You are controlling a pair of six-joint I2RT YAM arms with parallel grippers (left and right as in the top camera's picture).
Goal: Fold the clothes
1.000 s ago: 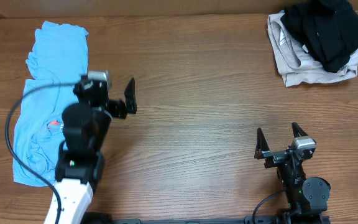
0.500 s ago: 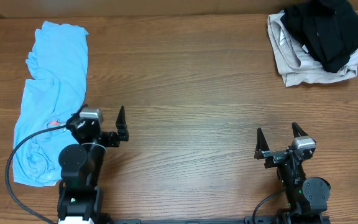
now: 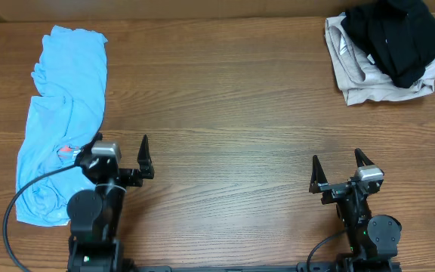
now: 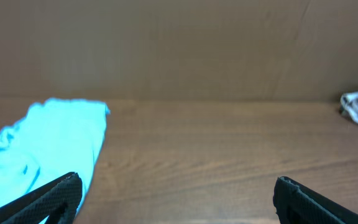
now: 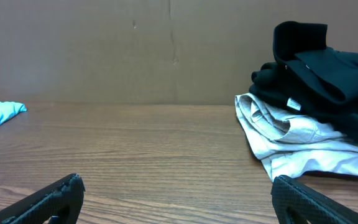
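Matt cloth clothes (image 3: 63, 106), seemingly wooden table (image 3: 232, 113)

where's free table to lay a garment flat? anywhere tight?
Widest bare wood: the middle of the table, between the light blue garment on the left and the black-and-beige pile at far right. Also free: the near strip between the left gripper and right gripper. Crowded: left edge, far-right corner.

Brown wooden tabletop (image 3: 232, 98) is lying open centrally; crumpled light blue fabric garment (image 3: 63, 98) is blocking left, beige-and-black clothes heap (image 3: 384, 53) far right.
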